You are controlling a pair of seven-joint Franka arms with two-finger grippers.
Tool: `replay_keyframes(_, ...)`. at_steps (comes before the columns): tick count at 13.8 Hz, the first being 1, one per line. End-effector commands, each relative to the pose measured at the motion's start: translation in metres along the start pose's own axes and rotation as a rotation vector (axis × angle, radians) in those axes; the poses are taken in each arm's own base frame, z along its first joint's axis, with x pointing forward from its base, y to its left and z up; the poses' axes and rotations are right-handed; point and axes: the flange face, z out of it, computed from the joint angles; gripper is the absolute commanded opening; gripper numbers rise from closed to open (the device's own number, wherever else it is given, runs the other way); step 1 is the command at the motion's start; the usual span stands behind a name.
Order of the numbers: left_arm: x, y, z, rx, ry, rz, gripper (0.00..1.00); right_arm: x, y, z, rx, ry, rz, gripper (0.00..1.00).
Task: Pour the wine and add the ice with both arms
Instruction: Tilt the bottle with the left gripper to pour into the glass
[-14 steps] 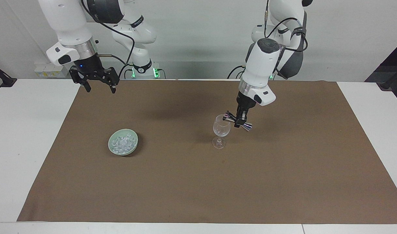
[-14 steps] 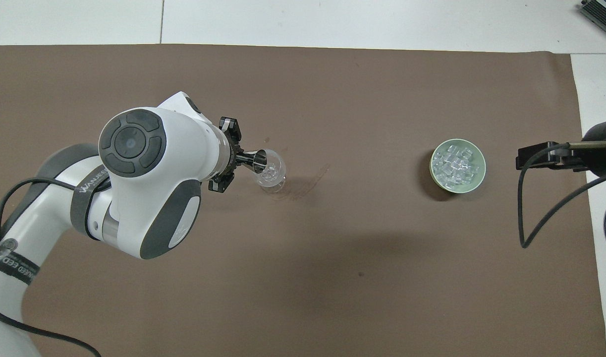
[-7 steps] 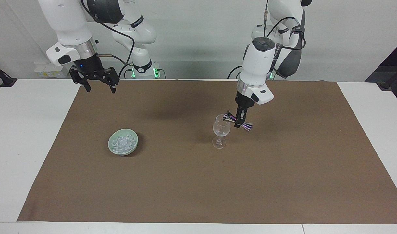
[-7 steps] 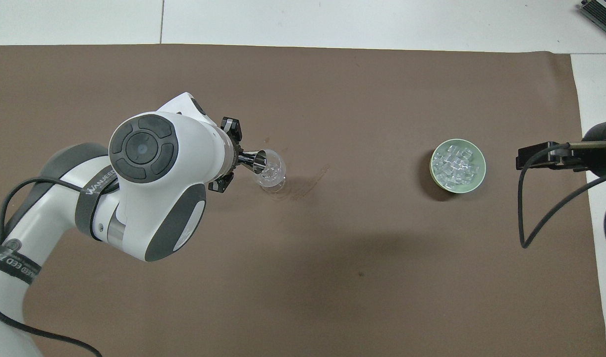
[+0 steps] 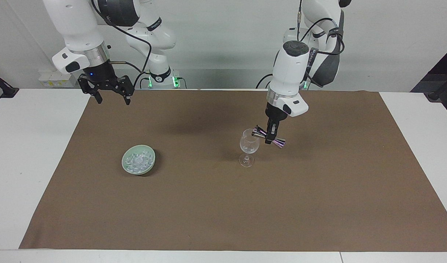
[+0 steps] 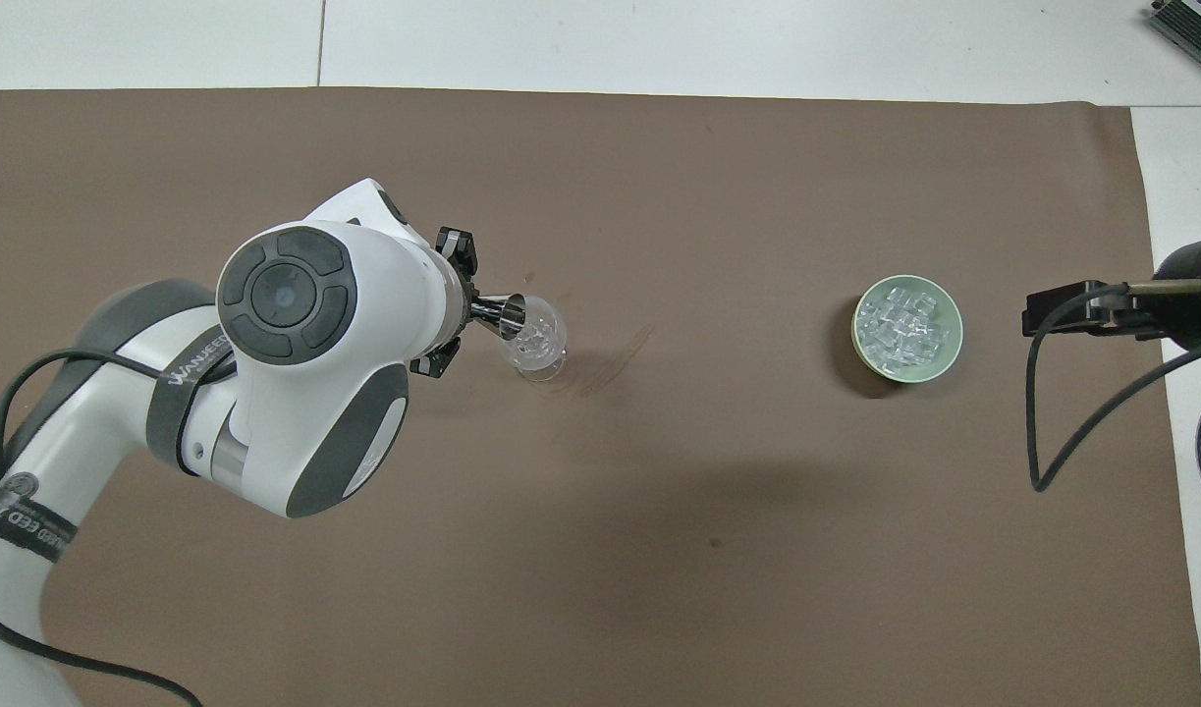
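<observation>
Since a second ago, left arm (image 5: 292,69) drawn up straighter over the stemmed glass (image 5: 249,145); jigger (image 5: 269,136) barely shifted, bowl (image 5: 138,159) and right arm (image 5: 80,33) unchanged. Left gripper (image 5: 271,138) over the mat (image 5: 318,190) just beside the glass, clamped on the waist of the jigger. Long axis of jigger near level, tipped slightly, one cup end at the rim of the glass, the other pointing toward the left arm's end of the table. From overhead, most of left gripper (image 6: 455,304) hidden under the wrist; only the jigger's mouth (image 6: 512,316) showing at the glass (image 6: 535,344). Contents of glass hard to make out. Ice (image 5: 137,160) heaped in the green bowl, toward the right arm's end of the table, well apart from the glass. Right gripper (image 5: 111,95) waiting high over the mat's edge at the right arm's end of the table, pointing down, spread wide, holding nothing; overhead, cut off at the frame edge (image 6: 1052,310).
</observation>
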Motion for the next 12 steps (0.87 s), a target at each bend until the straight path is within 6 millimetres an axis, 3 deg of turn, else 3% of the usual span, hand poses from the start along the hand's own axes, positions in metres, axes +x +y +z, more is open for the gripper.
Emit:
replay_keyframes(1, -0.004, 0.002, -0.008, -0.015, 0.039, 0.004, 0.00, 0.003, 0.003, -0.001, 0.006, 0.002, -0.015, 1.00)
replay_keyframes(12, -0.016, 0.001, -0.014, -0.013, 0.101, 0.043, 0.00, 0.003, 0.003, -0.001, 0.006, 0.002, -0.015, 1.00)
